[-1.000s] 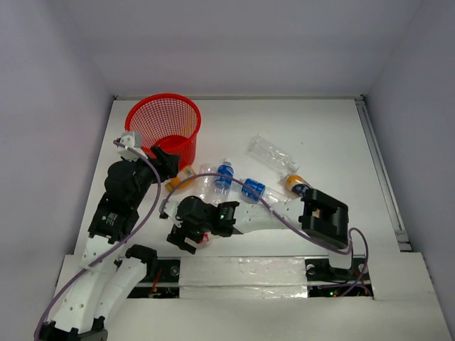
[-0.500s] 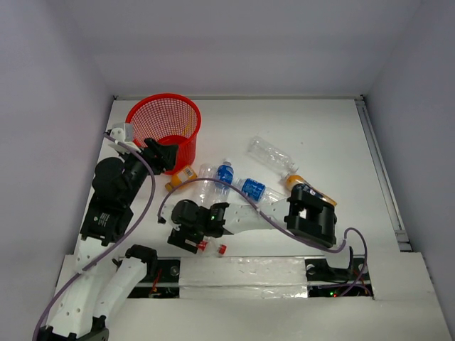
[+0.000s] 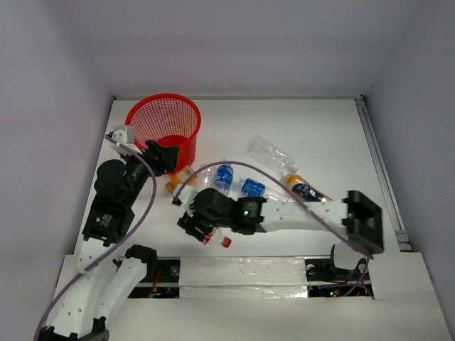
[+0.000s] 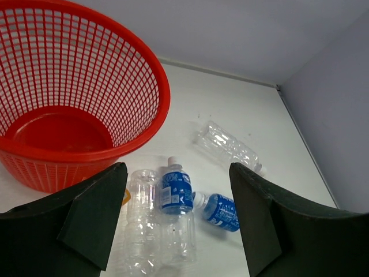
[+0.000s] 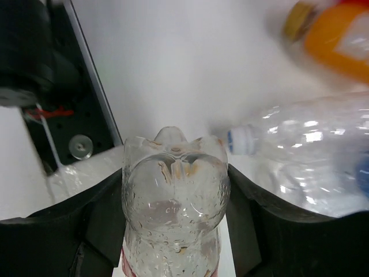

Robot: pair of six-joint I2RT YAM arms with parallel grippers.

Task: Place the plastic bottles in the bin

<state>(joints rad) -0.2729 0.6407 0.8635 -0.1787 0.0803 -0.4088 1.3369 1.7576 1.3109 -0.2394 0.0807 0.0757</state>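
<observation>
The red mesh bin (image 3: 162,122) stands at the back left and fills the upper left of the left wrist view (image 4: 86,75). My left gripper (image 3: 163,155) hangs open beside its front wall, jaws wide (image 4: 179,222), nothing between them. Below it lie a plain clear bottle (image 4: 141,216) and two blue-labelled bottles (image 4: 176,193) (image 4: 222,210). My right gripper (image 3: 205,229) is shut on the red-labelled bottle (image 5: 176,196), both fingers against its sides, its red cap (image 3: 225,242) pointing mostly to the right. Another clear bottle (image 3: 270,152) and an orange bottle (image 3: 301,186) lie to the right.
A small orange bottle (image 3: 182,177) lies by the bin's foot, under the left gripper. The white-capped clear bottle (image 5: 305,144) lies just behind the right gripper. The metal mounting rail (image 3: 249,268) runs along the near edge. White walls enclose the table.
The right gripper's jaws have closed onto the red-labelled bottle, and the right arm's elbow has swung out to the right. The left gripper moved up towards the bin, then held.
</observation>
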